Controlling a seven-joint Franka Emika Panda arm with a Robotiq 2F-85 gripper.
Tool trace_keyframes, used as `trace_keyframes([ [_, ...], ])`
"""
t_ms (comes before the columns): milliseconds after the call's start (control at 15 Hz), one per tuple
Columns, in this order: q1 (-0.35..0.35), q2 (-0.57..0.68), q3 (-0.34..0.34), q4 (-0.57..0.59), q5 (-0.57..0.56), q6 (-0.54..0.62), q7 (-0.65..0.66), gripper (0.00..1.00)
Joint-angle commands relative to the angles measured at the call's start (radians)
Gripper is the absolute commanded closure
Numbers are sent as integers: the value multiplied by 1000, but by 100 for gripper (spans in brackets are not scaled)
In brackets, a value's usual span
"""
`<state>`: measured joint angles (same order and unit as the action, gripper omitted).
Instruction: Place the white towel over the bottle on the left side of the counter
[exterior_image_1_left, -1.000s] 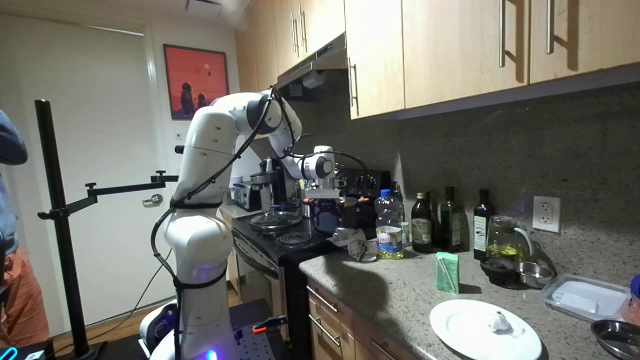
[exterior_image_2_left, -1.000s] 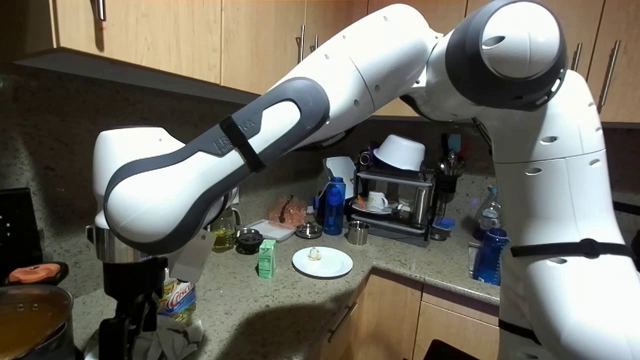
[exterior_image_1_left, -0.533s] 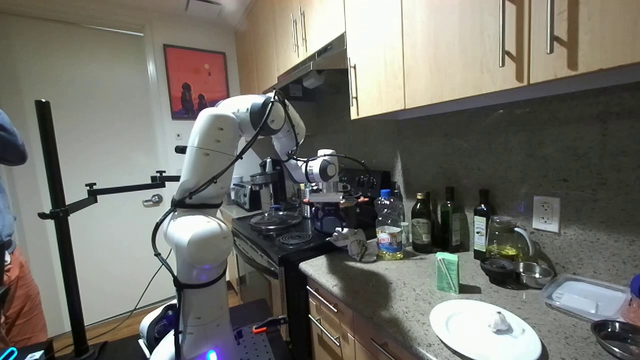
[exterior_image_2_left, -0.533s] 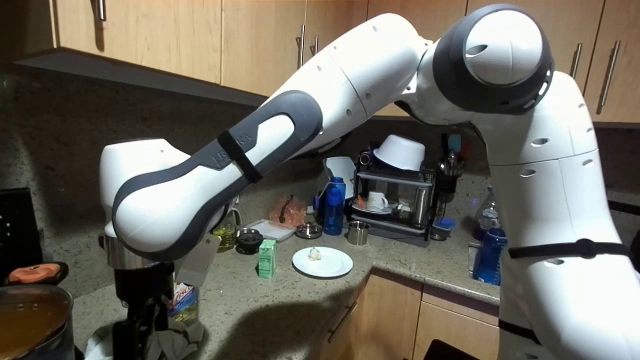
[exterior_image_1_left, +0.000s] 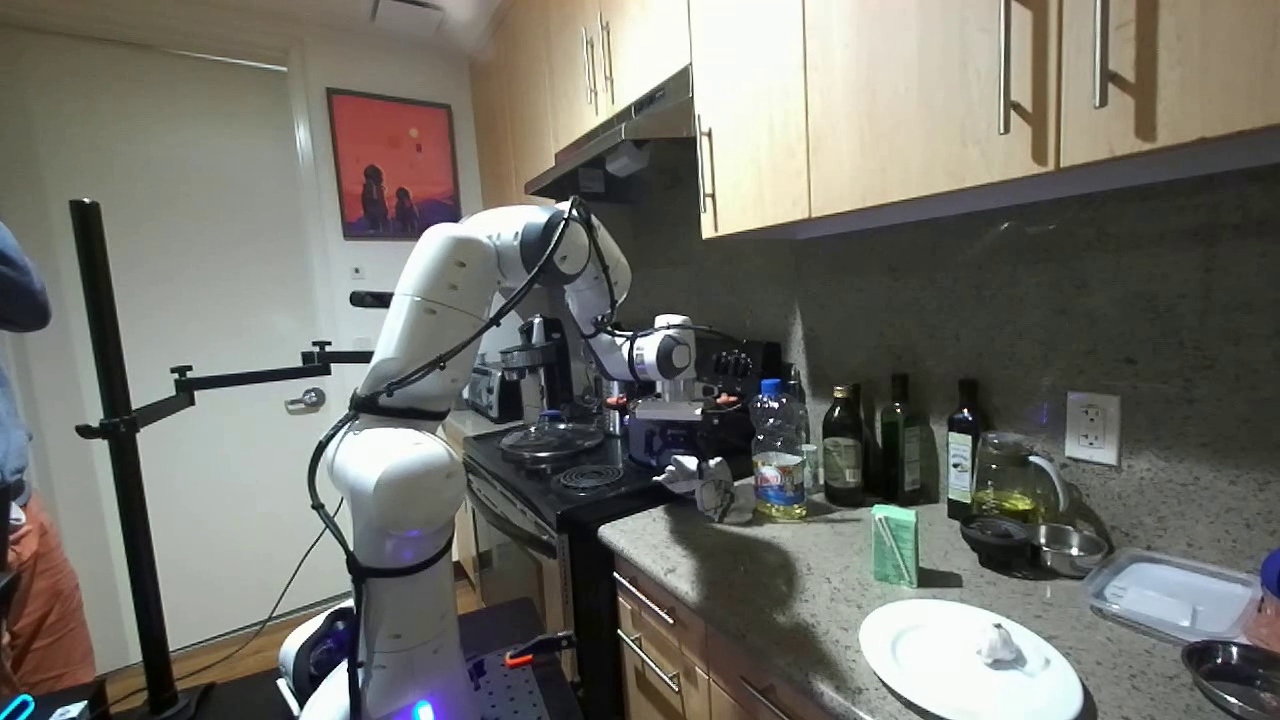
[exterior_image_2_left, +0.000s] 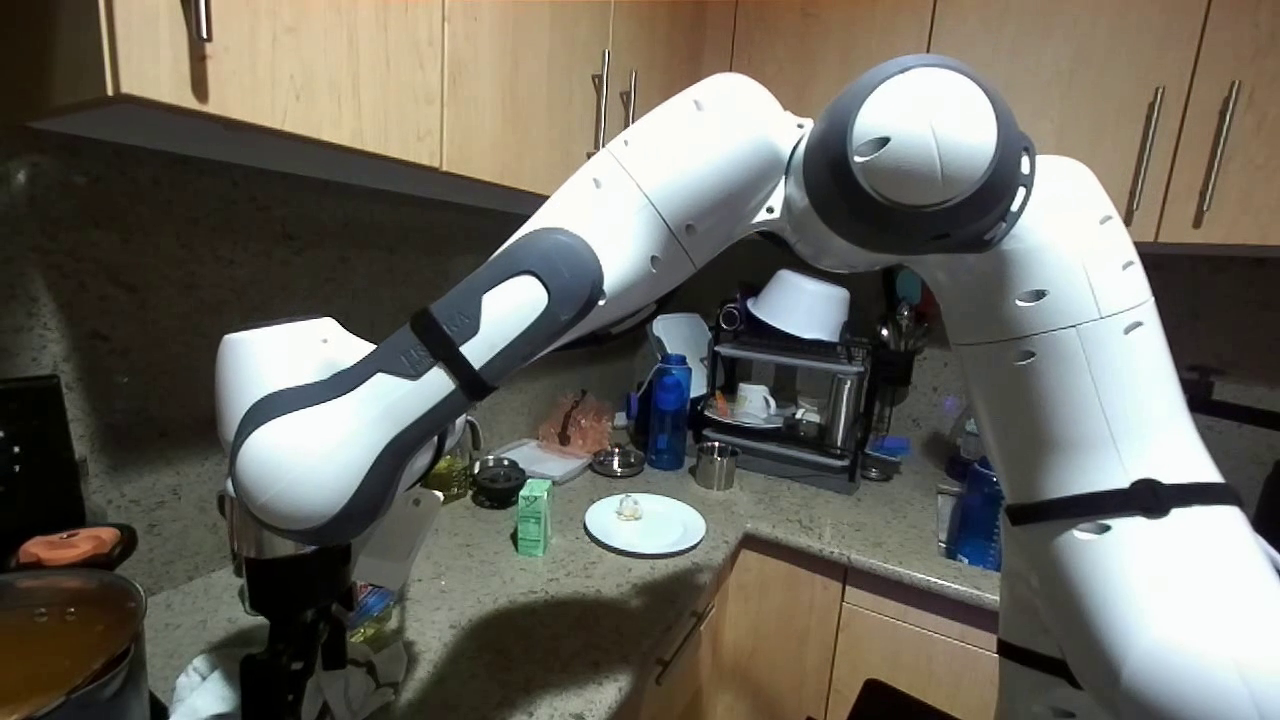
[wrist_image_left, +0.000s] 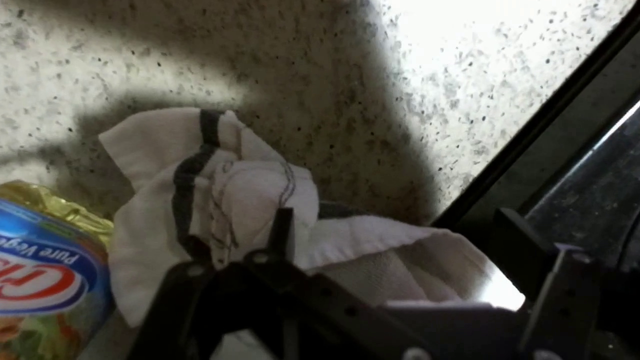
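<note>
The claw (wrist_image_left: 397, 222) hangs, jaws parted, over the white towel (wrist_image_left: 260, 192), crumpled on the counter (exterior_image_1_left: 830, 555) just beside a blue-capped bottle (exterior_image_1_left: 779, 460) with yellow oil (exterior_image_1_left: 781, 510) low inside. A glass pitcher (exterior_image_1_left: 1008, 470) holds yellow-green liquid (exterior_image_1_left: 1003, 503).

The towel (wrist_image_left: 250, 192) is made of matt, woven-looking cloth, while the vegetable oil bottle (exterior_image_1_left: 779, 442) is formed of clear, shiny plastic and wrapped in a smooth printed label (wrist_image_left: 47, 270). The counter (exterior_image_1_left: 830, 575) is surfaced in speckled, stone-like material, and the upper cabinet doors (exterior_image_1_left: 920, 105) are faced in smooth, grained wood. Polished metal is seen in the cup (exterior_image_2_left: 716, 467), and a glossy finish is shown by the plate (exterior_image_1_left: 935, 680).
</note>
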<state>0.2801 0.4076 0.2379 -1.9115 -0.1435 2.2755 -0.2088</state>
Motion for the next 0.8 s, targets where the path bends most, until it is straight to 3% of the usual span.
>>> trace_keyframes([
  [0, 11, 20, -10, 41, -44, 8, 9, 0],
  [267, 11, -11, -8, 40, -68, 44, 10, 0],
  [733, -1, 43, -30, 92, -88, 39, -1, 0],
])
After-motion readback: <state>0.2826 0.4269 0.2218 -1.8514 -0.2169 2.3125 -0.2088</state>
